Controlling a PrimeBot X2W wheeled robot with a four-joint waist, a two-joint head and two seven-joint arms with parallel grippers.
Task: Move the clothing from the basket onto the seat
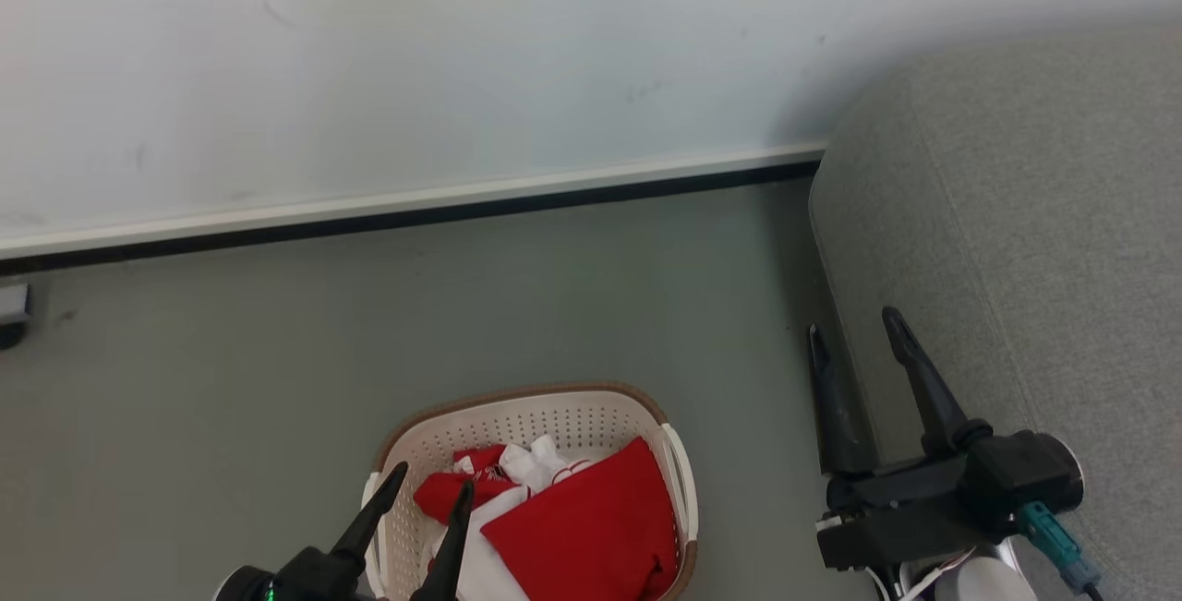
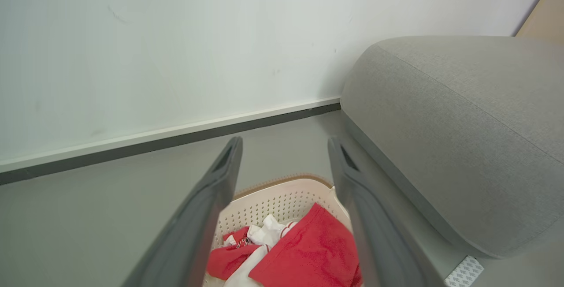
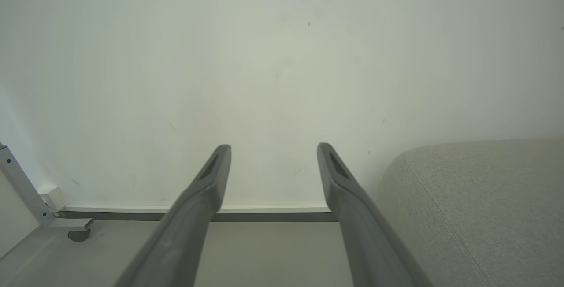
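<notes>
Clothing: one heap, red with white, lying inside the basket. One broad red panel on top, one smaller red bunch to its left, white fabric between; the number of separate garments cannot be told.

Basket: one, cream with a brown rim, on the grey floor, near the seat but apart from it.

Seat: one, light grey, bare where it shows, its end against the wall.

Left gripper: two fingers spread, released, grasping nothing, tips over the basket's left side above the heap.

Right gripper: two fingers spread, released, empty, at the seat's edge.

One castor on a metal frame by the wall
</notes>
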